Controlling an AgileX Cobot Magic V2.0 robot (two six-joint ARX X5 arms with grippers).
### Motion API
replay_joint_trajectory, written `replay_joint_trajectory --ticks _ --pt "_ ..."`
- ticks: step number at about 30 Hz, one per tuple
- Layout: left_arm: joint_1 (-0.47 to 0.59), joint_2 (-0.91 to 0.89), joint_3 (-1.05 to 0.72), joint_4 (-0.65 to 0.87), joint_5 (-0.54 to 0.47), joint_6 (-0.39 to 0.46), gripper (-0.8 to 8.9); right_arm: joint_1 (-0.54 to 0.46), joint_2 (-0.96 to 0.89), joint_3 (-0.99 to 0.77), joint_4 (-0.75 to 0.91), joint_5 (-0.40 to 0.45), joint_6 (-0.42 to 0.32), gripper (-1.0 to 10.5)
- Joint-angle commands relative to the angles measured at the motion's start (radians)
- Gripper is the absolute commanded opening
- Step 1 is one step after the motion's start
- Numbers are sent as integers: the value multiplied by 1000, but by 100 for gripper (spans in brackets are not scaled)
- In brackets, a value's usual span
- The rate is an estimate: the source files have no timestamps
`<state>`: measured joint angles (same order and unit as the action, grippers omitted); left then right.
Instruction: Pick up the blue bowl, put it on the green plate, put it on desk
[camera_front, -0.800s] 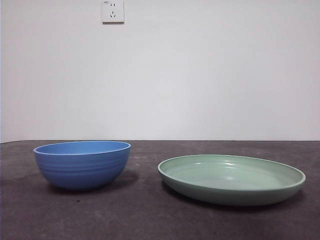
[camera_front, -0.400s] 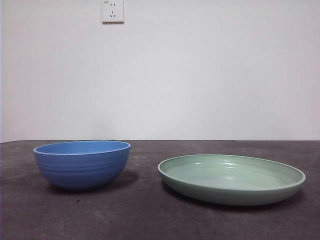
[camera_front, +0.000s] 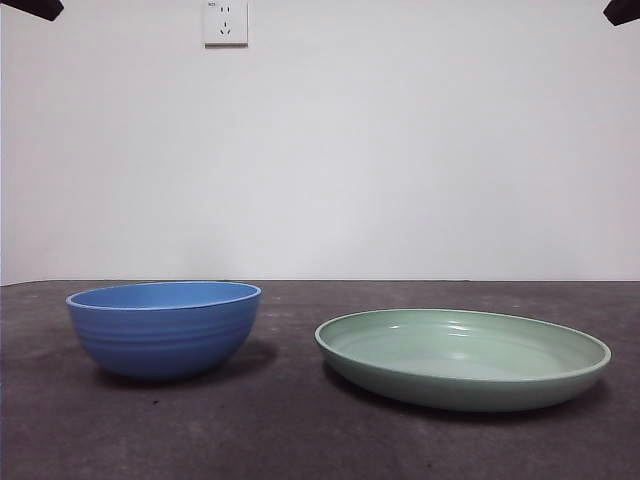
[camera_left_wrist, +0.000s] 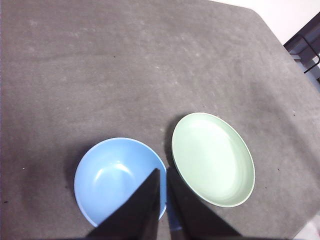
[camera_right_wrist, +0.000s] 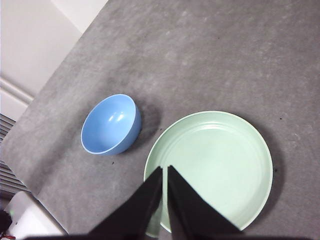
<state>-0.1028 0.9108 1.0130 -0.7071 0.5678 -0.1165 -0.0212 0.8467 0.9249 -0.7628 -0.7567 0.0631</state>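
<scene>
Front view: round medium-blue ridged bowl (camera_front: 164, 328) upright on the flat dark grey-brown speckled desk (camera_front: 280, 430), towards the left. Wide, shallow pale mint-green glossy plate (camera_front: 463, 358) flat on the same surface to the right of it, near but apart, a strip of bare desk between the two. Nothing inside either dish. White wall behind, with a white wall socket (camera_front: 225, 21) high up. Only a black tip at each top corner, both well above the dishes.

Left wrist view: left gripper (camera_left_wrist: 161, 175) high over the desk (camera_left_wrist: 125, 65), two black jaws drawn together with only a thin slit between them, holding nothing. Tips over the near rim of the blue bowl (camera_left_wrist: 112, 175), on the side facing the plate. Green plate (camera_left_wrist: 212, 159) just beside the bowl, rims close but not touching.

Right wrist view: right gripper (camera_right_wrist: 164, 172) also raised well above the desk (camera_right_wrist: 210, 55), jaws nearly closed on a narrow gap, empty. Tips over the rim of the green plate (camera_right_wrist: 220, 160). Blue bowl (camera_right_wrist: 110, 124) off to one side of the plate, apart from it, standing on its own shadow
</scene>
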Motion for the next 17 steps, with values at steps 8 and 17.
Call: replay_joint_trajectory --ticks 8,17 --pt "-3 6 23 26 5 57 615 1 8 16 -1 -1 -26 562" --pt "-3 11 23 25 5 30 622 1 8 16 5 -2 -26 568"
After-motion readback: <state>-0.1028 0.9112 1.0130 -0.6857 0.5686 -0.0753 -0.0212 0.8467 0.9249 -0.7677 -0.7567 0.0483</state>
